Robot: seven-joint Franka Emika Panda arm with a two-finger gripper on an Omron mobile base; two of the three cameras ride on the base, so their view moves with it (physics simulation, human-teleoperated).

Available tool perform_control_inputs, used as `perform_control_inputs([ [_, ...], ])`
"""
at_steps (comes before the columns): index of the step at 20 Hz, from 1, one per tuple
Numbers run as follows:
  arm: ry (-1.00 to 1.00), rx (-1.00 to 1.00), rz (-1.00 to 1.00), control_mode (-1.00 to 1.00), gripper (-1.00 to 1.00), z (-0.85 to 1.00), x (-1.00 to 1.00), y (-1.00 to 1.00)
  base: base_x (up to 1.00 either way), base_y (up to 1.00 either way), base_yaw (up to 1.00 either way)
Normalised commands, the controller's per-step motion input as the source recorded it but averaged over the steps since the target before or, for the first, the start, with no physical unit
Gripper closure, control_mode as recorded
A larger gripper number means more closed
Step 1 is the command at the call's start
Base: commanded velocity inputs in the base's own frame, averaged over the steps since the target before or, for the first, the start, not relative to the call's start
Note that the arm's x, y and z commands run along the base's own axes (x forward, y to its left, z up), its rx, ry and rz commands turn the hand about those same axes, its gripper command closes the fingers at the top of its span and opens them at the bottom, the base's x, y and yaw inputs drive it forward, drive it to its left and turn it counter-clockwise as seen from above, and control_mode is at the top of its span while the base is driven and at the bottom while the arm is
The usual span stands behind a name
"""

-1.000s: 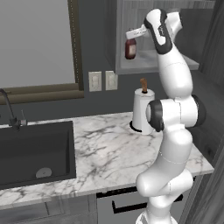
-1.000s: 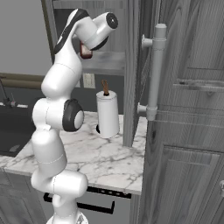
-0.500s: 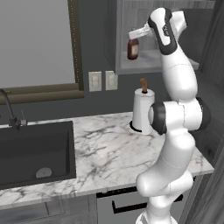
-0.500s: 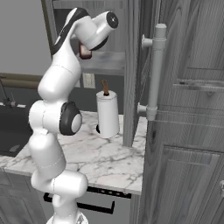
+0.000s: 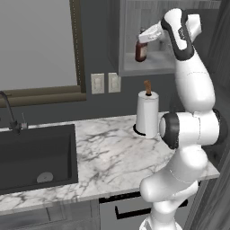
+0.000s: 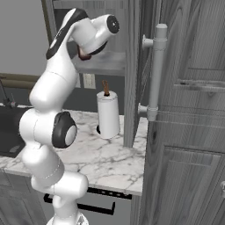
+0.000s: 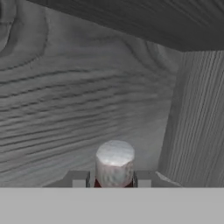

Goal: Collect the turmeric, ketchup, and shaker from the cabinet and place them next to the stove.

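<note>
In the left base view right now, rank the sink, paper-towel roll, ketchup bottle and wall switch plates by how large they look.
1. Sink, largest, though nearest the camera.
2. Paper-towel roll.
3. Ketchup bottle, clamped in the hand.
4. Switch plates, each close to the bottle in size; that last ranking is unsure.

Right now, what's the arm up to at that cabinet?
The end effector is shut on the ketchup, holding the bottle by its neck at the cabinet opening, above the shelf. In the hand view its cap sits between the fingers, with the wood-grain interior behind. Below, a paper towel roll stands on the marble counter, beside the sink. Nothing has been set down on the counter yet.
</note>
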Motion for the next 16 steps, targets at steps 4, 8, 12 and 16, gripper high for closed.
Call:
perform_control_inputs([
  [4, -0.19, 0.00, 0.00, -1.00, 1.00, 0.00, -0.78, 0.00, 0.00, 0.00, 0.00],
  [8, -0.12, 0.00, 0.00, -1.00, 1.00, 0.00, -0.93, 0.00, 0.00, 0.00, 0.00],
  [12, -0.05, 0.00, 0.00, -1.00, 1.00, 0.04, -1.00, 0.00, 0.00, 0.00, 0.00],
  [16, 0.00, 0.00, 0.00, -1.00, 1.00, 0.08, -1.00, 0.00, 0.00, 0.00, 0.00],
])
